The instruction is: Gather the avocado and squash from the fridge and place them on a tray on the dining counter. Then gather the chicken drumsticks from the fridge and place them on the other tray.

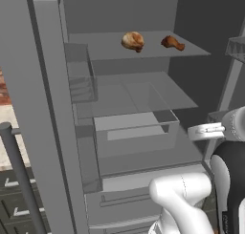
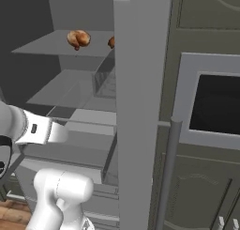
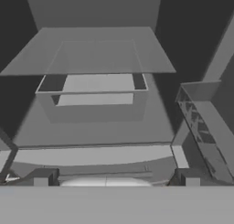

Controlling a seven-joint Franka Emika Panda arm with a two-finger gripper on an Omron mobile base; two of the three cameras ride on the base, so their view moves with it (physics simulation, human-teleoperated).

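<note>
The fridge stands open, and two chicken drumsticks lie on its top shelf in the upper middle of the left base view: a paler, rounder one to the left and a darker reddish one just right of it, apart. In the hand view the gripper sits at the bottom edge, its jaws spread wide and grasping nothing, facing a clear drawer bin at mid-frame.
</note>
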